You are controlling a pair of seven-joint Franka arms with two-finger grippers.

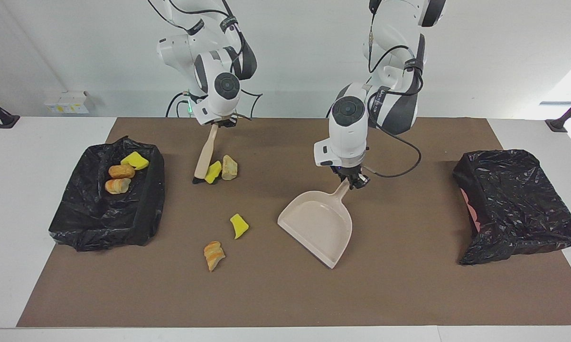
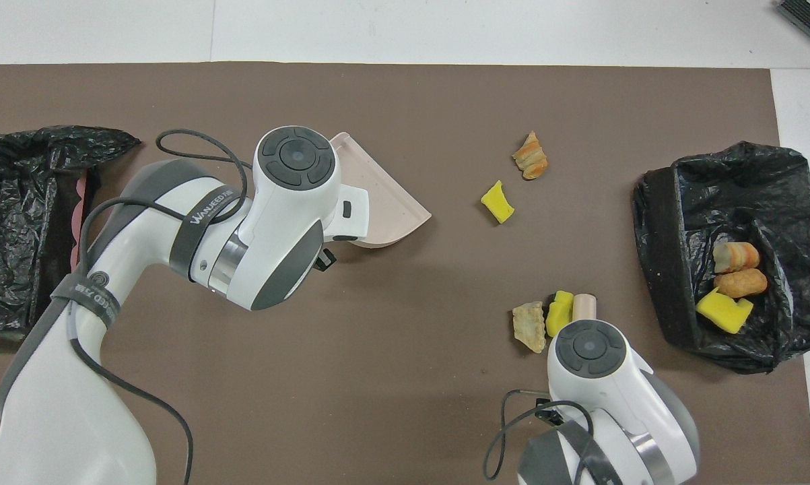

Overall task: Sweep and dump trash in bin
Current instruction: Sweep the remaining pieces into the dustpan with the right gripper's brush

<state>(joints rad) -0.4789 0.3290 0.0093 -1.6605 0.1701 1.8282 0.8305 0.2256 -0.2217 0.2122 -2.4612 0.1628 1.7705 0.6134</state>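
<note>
My right gripper (image 1: pixel 221 123) is shut on the top of a beige brush (image 1: pixel 206 153). Its black bristles rest on the mat against a yellow chunk of trash (image 1: pixel 213 172), which touches a tan chunk (image 1: pixel 229 167). My left gripper (image 1: pixel 354 180) is shut on the handle of the beige dustpan (image 1: pixel 317 224), whose mouth lies on the mat turned toward the right arm's end. A yellow wedge (image 1: pixel 239 225) and an orange lump (image 1: pixel 213 254) lie loose between dustpan and bin. The black-lined bin (image 1: pixel 150 192) holds three chunks (image 2: pixel 734 283). From overhead the wrists hide both grippers.
A second black bag (image 1: pixel 513 204) lies at the left arm's end of the brown mat (image 1: pixel 408 294). The left arm's cable hangs beside the dustpan's handle. White table borders the mat on three sides.
</note>
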